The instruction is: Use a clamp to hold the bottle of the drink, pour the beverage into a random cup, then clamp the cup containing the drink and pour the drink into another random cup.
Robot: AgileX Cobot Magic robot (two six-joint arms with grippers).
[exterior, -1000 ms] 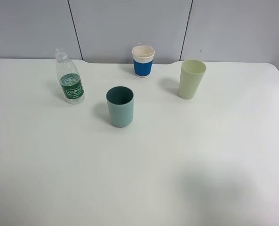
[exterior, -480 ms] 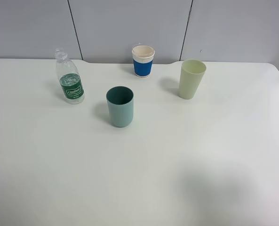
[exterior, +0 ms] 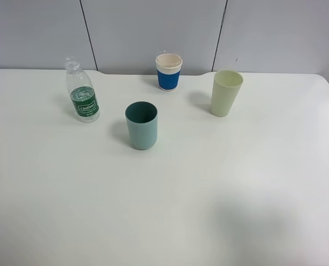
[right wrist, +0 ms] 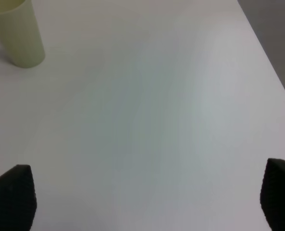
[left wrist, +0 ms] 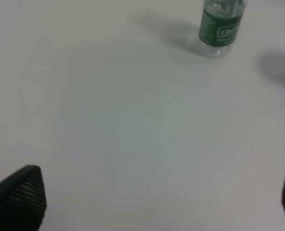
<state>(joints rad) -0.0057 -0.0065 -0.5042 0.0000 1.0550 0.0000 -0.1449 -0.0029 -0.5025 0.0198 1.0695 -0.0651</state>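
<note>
Bottle [exterior: 82,97], teal cup [exterior: 141,125], blue-banded cup [exterior: 168,71] and pale tumbler [exterior: 226,92] crowd the tabletop's [exterior: 170,205] far half; the near half lies bare. Both the left gripper [left wrist: 156,202] and right gripper [right wrist: 147,197] hang spread wide, holding nothing.

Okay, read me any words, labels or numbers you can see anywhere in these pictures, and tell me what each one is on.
Bottle green label: white lettering, too small and blurred to read in either view.
Blue-banded paper cup: no print visible.
Teal cup: plain.
Pale yellow-green cup: plain.
Table and wall: no text.
</note>
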